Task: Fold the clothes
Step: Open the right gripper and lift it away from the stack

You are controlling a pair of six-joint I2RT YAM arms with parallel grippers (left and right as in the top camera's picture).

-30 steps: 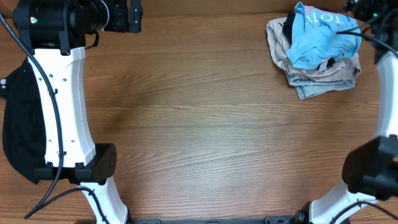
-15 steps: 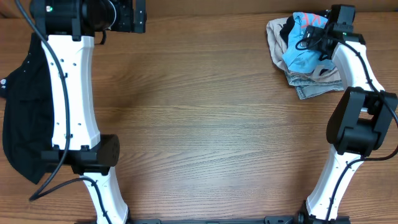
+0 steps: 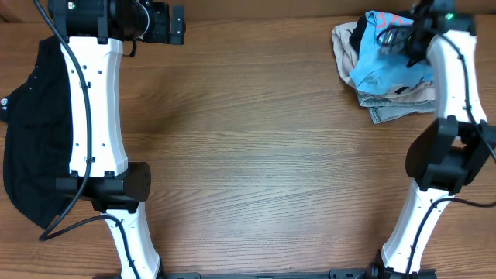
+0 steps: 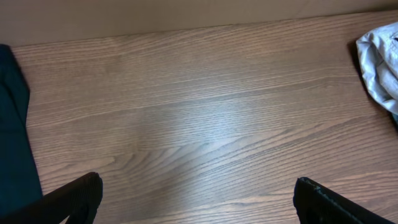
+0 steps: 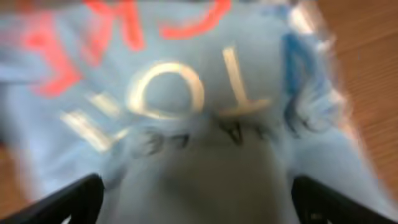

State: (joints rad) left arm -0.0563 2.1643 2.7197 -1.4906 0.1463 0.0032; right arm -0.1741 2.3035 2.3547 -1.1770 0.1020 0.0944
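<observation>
The crumpled light blue fabric T-shirt [image 3: 380,66] lies heaped, not folded. The right tool [image 5: 199,200], above it, and the left tool [image 4: 199,200] gape empty.

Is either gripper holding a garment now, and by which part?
Nothing is held: right gripper open over the light blue T-shirt, left gripper open over bare table.

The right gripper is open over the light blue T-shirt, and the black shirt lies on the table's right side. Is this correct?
No: the overhead view shows the black shirt on the left side of the table. The rest holds.
</observation>
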